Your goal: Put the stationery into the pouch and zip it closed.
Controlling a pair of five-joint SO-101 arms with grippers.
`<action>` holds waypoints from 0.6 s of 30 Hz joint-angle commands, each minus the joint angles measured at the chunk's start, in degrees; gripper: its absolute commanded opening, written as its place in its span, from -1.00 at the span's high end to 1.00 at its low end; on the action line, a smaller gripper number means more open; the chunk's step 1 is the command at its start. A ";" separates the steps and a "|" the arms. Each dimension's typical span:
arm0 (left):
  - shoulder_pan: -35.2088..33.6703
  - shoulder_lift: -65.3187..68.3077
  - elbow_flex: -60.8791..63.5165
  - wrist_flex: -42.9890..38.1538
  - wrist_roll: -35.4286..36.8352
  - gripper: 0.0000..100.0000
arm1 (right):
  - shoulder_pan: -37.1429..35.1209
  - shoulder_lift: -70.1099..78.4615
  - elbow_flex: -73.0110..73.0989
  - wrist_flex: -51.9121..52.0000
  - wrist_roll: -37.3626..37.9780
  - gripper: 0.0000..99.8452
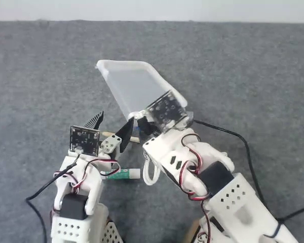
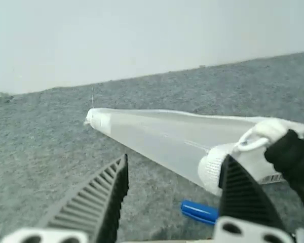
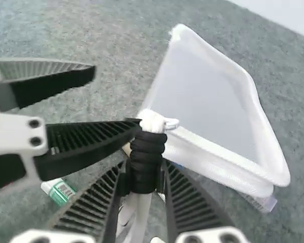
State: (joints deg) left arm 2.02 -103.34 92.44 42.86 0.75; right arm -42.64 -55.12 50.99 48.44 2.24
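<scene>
The pouch [image 1: 134, 88], a pale see-through one with white edging, hangs tilted over the grey tabletop [image 1: 40, 76]. Its near end is raised towards my two arms and its far corner points away and lower. I cannot tell whether that far corner touches the surface, nor whether the zip is open or closed.

At the raised end, a pull cord [image 3: 144, 157] with a black sleeve and a white knot on top comes off the pouch [image 3: 207, 96]. My right pincer [image 3: 144, 169] is clamped narrowly on that black sleeve, one ribbed finger on each side, and the white cord trails down between them. From above, the loose white loop of the cord [image 1: 151, 174] dangles beside my right arm.

My left pincer [image 2: 172, 197] stands wide and holds nothing. One of its fingers is just beside the knotted end of the pouch [image 2: 162, 134], and the other is well out to the side over bare tabletop. From my right wrist, that left pincer [image 3: 76, 111] shows spread in the same way, the tip of its nearer finger right at the white knot.

A blue pen [image 2: 200, 211] lies on the tabletop below the raised end of the pouch. A green and white tube [image 1: 120, 174] lies flat near the foot of my left arm, apart from the pouch.
</scene>
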 commanded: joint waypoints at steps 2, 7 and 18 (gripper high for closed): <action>-0.44 -0.79 -0.48 -1.76 1.23 0.46 | -1.54 -2.77 0.44 -0.04 3.52 0.99; -0.44 -0.79 -0.48 -1.76 0.26 0.60 | -1.54 -2.77 0.53 -0.04 3.52 0.99; -0.44 -0.88 1.10 -1.76 -3.78 0.83 | -1.19 -2.86 0.44 0.04 3.52 0.99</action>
State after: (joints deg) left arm 1.93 -103.34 94.37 42.68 -2.51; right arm -43.87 -55.12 52.31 48.44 5.14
